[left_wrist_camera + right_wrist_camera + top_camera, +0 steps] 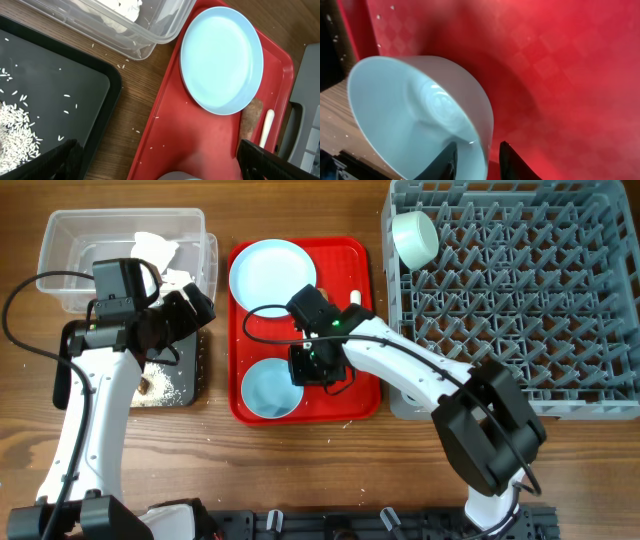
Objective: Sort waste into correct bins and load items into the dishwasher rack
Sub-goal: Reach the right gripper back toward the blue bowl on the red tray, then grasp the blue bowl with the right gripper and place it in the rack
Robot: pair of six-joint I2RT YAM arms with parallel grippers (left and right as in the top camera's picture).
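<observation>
no readable text, labels, brands or numbers appear on anything in these views.

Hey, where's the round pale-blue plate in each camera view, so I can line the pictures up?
Overhead: the pale-blue plate lies at the top end of the red tray, upper left of centre.
Left wrist: the plate sits upper right of centre, on the tray.
Right wrist: not in it; only a light blue bowl shows.
Shared landmark: the red tray, seen in all three views.
</observation>
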